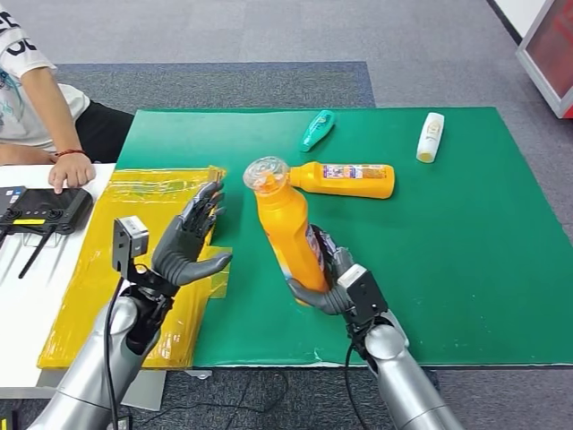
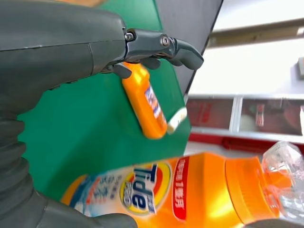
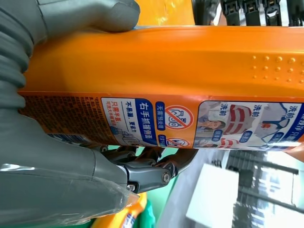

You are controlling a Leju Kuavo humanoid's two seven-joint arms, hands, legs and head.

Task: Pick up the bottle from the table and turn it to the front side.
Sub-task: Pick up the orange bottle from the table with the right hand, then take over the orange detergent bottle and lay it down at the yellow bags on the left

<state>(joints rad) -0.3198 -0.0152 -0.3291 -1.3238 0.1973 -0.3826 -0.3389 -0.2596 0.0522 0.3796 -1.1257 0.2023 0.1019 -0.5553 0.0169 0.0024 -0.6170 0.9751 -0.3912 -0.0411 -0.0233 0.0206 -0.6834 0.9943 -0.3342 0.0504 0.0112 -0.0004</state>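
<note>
Pickup done: right hand grips orange plastic detergent bottle, lifted off green desk, tilted. Left hand spread, empty, alongside. Front-side turn left.

Green mat covering the table. On it, far side: a second orange bottle lying on its side; beyond it a small teal bottle, also lying; well to the right a white bottle. Yellow plastic sheet along the mat's left edge. At the far left, a black controller on a white surface, with a seated person's hand resting at its edge. Grey carpet beyond.
</note>
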